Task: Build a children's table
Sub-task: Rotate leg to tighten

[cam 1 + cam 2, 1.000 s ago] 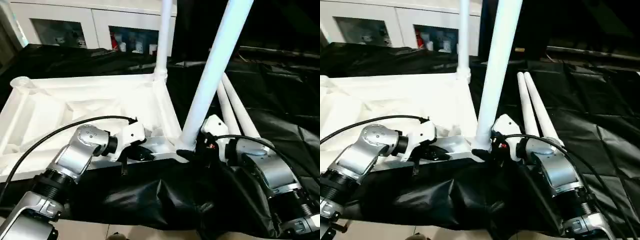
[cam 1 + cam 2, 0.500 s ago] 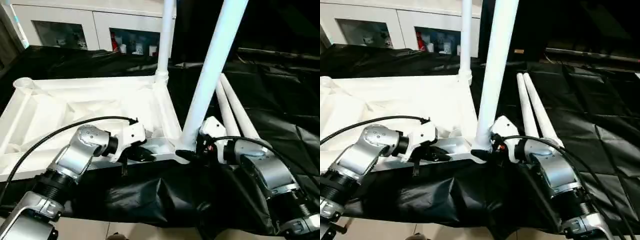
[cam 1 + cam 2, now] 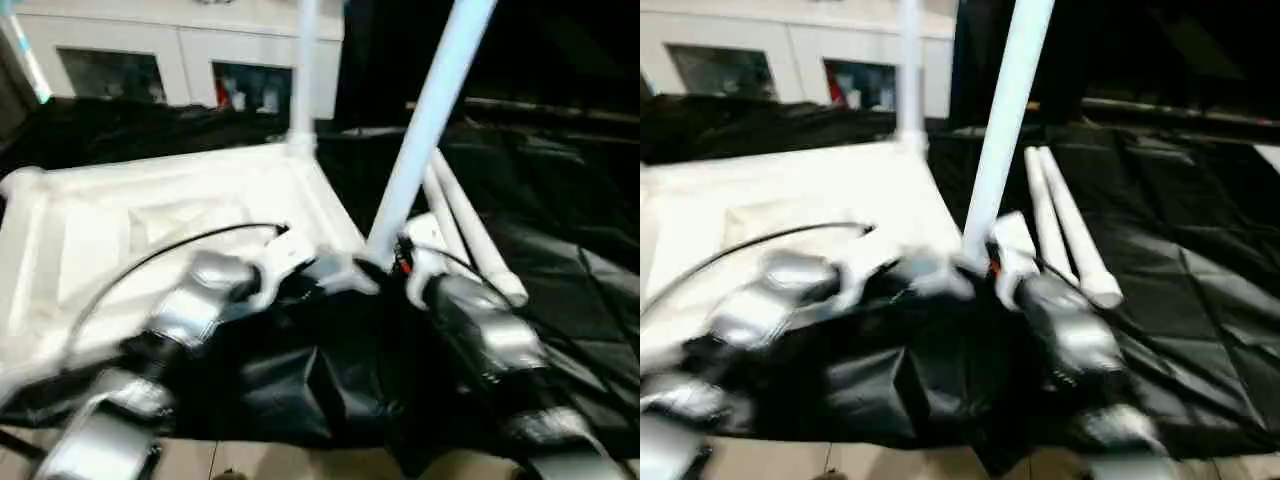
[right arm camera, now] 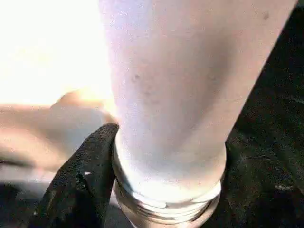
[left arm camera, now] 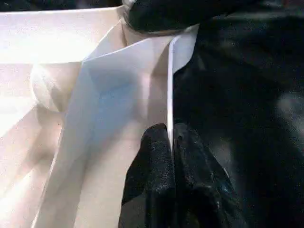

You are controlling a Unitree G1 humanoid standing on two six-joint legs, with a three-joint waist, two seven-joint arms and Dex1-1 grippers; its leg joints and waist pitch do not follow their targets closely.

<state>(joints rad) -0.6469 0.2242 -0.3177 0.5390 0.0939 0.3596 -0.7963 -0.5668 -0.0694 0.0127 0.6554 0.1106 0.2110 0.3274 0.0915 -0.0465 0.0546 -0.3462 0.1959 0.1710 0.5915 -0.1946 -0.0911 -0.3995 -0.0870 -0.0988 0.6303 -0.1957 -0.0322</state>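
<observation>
Two legs up in corner sockets of the upturned table top (image 3: 150,215): far leg (image 3: 303,70) upright, near leg (image 3: 425,130) leaning at the near right corner. Two spare legs (image 3: 1065,225) lying side by side on the black sheet (image 3: 1200,270), just right of the top. Left gripper (image 5: 170,142) pinched tight on the thin near rim of the top, probably to brace it against the turning. Right gripper (image 4: 161,190) wrapped around the near leg's base right at the threaded collar; a finger (image 4: 85,175) against each side of it, grip looks closed on the tube. Likely seating or screwing this leg home.
</observation>
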